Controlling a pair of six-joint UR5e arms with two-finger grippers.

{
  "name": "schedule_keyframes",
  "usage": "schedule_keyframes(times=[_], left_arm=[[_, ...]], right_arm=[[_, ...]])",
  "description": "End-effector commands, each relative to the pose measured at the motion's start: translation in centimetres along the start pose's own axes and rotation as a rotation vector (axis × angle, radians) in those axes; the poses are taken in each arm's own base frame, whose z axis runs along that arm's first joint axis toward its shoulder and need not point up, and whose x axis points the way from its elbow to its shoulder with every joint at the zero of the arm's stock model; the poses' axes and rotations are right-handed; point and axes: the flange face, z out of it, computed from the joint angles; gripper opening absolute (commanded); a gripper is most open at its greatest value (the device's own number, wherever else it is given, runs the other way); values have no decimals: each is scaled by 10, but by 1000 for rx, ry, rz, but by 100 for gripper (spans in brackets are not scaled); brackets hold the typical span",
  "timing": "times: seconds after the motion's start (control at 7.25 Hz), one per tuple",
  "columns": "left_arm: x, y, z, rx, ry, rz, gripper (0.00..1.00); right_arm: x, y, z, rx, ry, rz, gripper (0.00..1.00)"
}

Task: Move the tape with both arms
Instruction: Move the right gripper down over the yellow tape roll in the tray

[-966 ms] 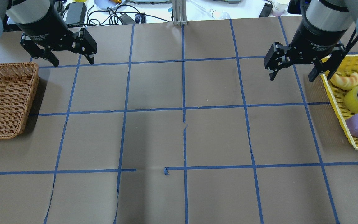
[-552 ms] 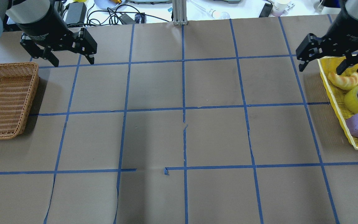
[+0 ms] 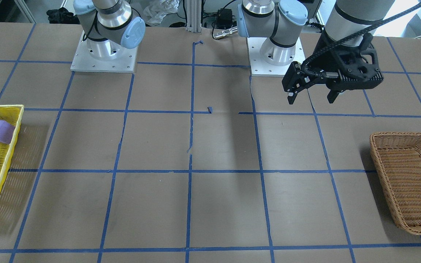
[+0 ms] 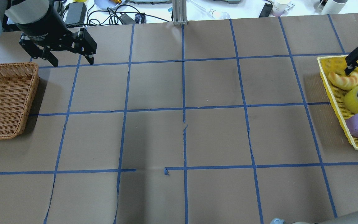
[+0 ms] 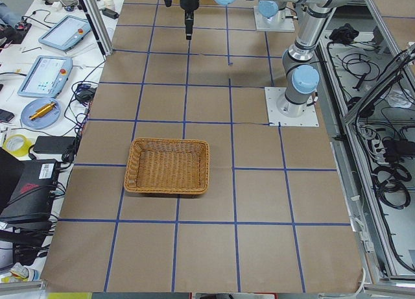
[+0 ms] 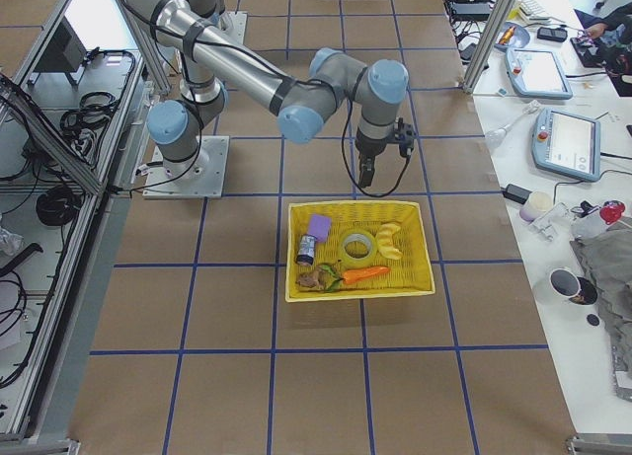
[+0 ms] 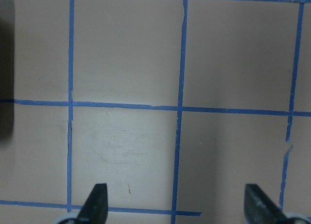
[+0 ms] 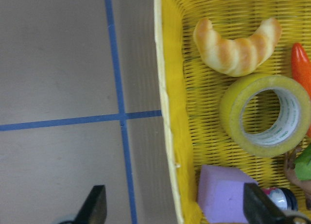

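1. Black jaws of the right gripper (image 8: 176, 207) are spread wide and empty, over the rim of the yellow basket (image 8: 167, 112).
2. Below, the tape (image 8: 265, 116) lies flat in this basket, between the croissant (image 8: 236, 45) and the purple block (image 8: 223, 192).
3. Far across the surface (image 4: 213, 133), the left gripper (image 4: 72, 62) has its jaws also spread, empty.
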Motion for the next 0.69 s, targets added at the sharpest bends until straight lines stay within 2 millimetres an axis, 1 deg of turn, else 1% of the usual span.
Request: schedule_keyframes(times=[0.0, 0.14, 0.28, 0.41, 0.55], left_arm=[[0, 0, 0, -1, 0, 1, 100], [0, 0, 0, 1, 0, 1, 100], [0, 0, 0, 1, 1, -1, 100], [0, 0, 0, 1, 1, -1, 100], [0, 0, 0, 1, 1, -2, 100]], right_arm=[[40, -25, 73, -19, 32, 11, 100], [45, -31, 98, -17, 52, 11, 100], [45, -27, 117, -21, 64, 15, 100], [49, -24, 121, -21, 120, 20, 100], [49, -19, 128, -41, 128, 37, 100]])
